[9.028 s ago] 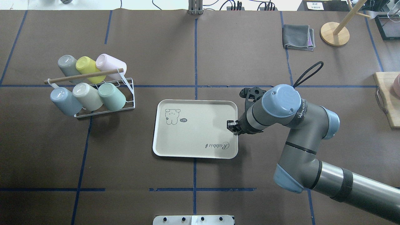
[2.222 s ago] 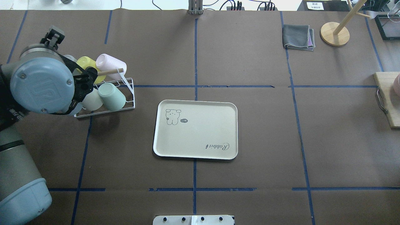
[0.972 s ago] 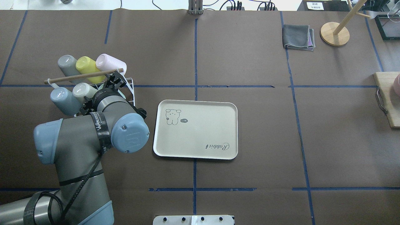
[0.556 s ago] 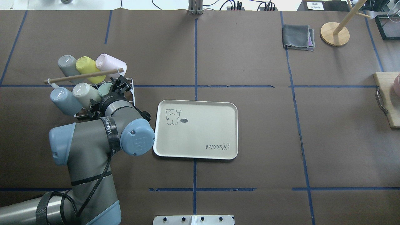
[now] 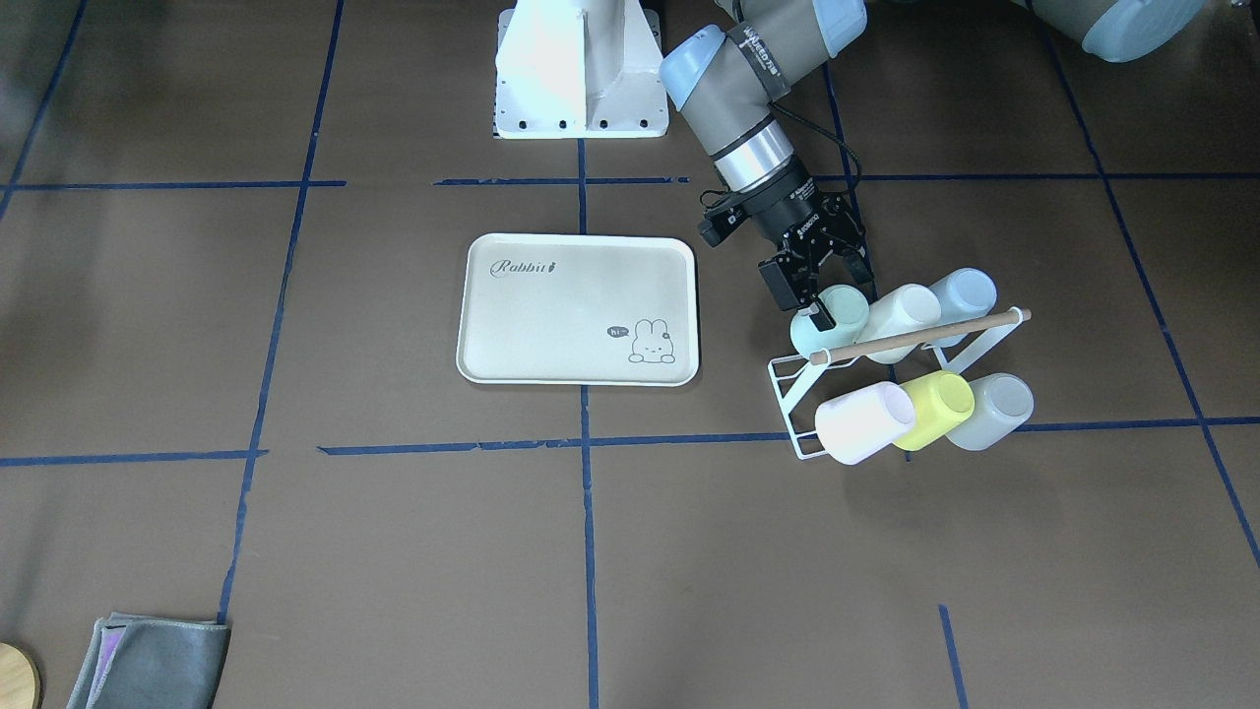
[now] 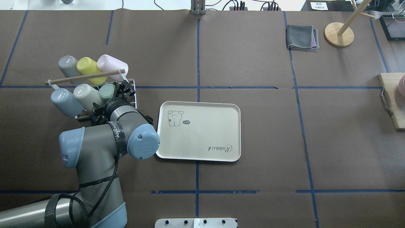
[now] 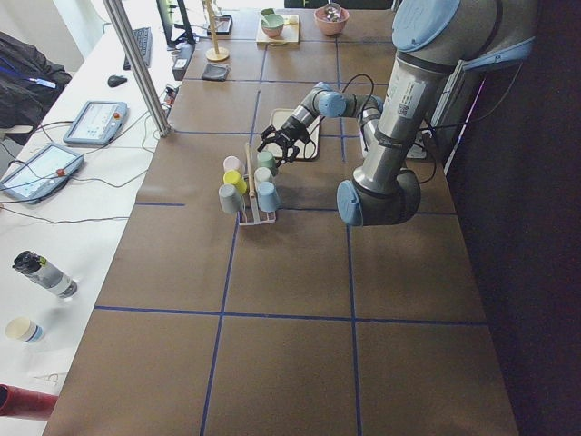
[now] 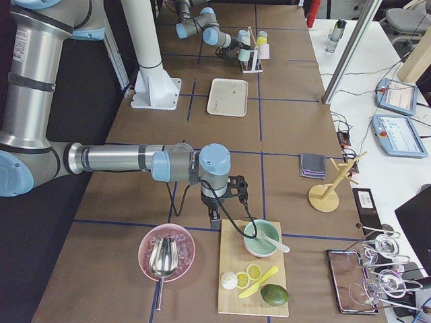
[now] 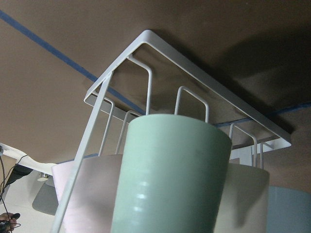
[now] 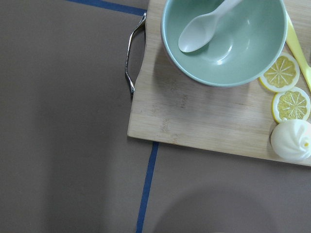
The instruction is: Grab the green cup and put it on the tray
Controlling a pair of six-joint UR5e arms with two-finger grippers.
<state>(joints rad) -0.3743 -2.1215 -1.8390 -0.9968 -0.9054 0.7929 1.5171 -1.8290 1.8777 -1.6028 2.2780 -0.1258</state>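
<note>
Task barely begun: the cream rectangular plastic tray has no cup on it. The small pale mint-green plastic cup lies tilted on a white wire rack, right of the tray in the front-facing view. The left gripper is spread wide, straddling the cup's base. It appears not yet grasped.

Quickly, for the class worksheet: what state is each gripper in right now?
Left gripper: open, straddling the green cup.
Right gripper: open, holding nothing.
</note>
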